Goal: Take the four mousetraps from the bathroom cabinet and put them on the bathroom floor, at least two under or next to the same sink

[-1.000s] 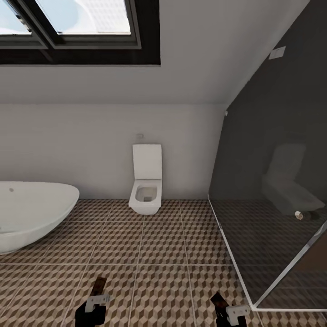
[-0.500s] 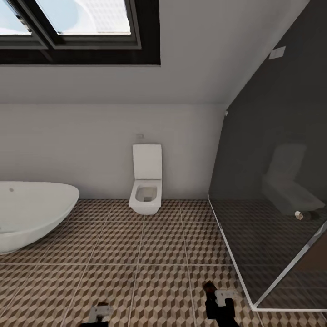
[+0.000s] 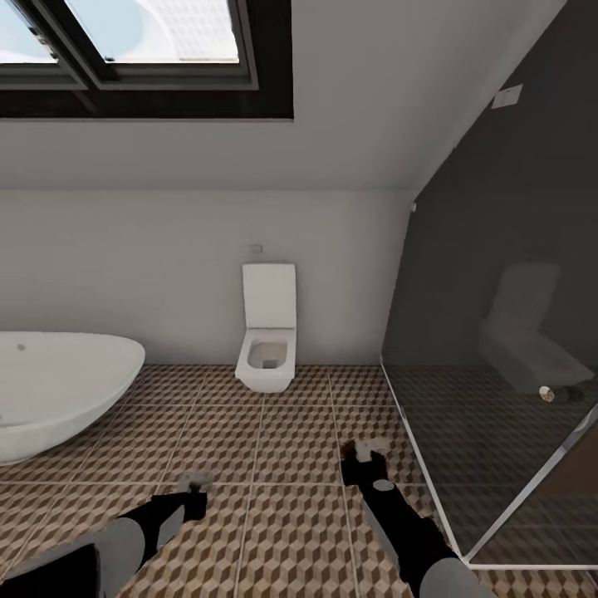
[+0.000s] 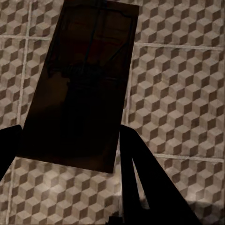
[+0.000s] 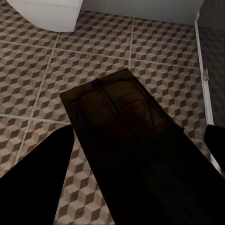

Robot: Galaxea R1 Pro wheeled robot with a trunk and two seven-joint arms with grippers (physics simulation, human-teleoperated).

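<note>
While both arms reach out low over the bathroom floor [image 3: 291, 448], each claw pinches a mousetrap. From the left wrist, the left claw [image 4: 70, 154] has its dark fingers [image 4: 150, 183] closed on the sides of a brown mousetrap [image 4: 84, 84] above the cube-pattern tiles. The right claw [image 5: 140, 164] likewise clamps a second mousetrap [image 5: 122, 117]. Ahead at 12 o'clock stands the toilet [image 3: 267, 340], the bathtub [image 3: 58, 390] at 10 o'clock, the glass shower [image 3: 507, 374] at 2 o'clock.

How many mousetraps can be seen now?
2: one flat brown wooden mousetrap in the left gripper, one in the right gripper. Others may be hidden.
</note>
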